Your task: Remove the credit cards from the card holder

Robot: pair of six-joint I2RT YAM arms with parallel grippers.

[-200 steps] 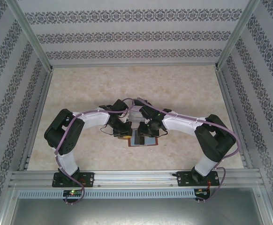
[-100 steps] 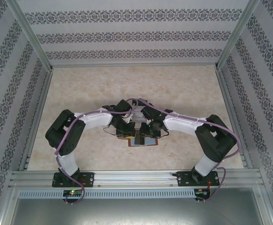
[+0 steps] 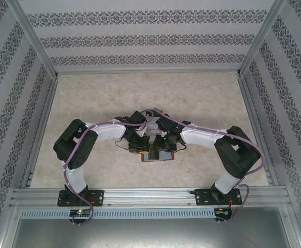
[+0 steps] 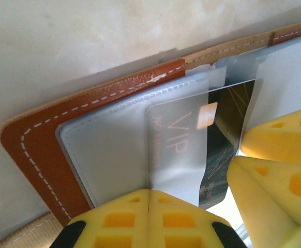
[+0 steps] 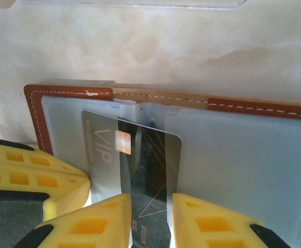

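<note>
— Cards [image 5: 101,150]: where were they?
— In the open holder [image 4: 26,150], flat on the worktop [image 5: 192,46] between both arms. One dark card [image 5: 153,165] poked out of the sleeves [image 5: 233,165], its long axis running straight at the right hand [image 5: 149,204].
— And that hand?
— Fingers a little apart, card end between them; clamped or not, I couldn't tell. Left hand [image 4: 148,204] was pinched together, tips at the holder's left half. Right was nearer, so the pull looked like its job.

"VIP" on dark credit card [image 5: 150,165]
</note>
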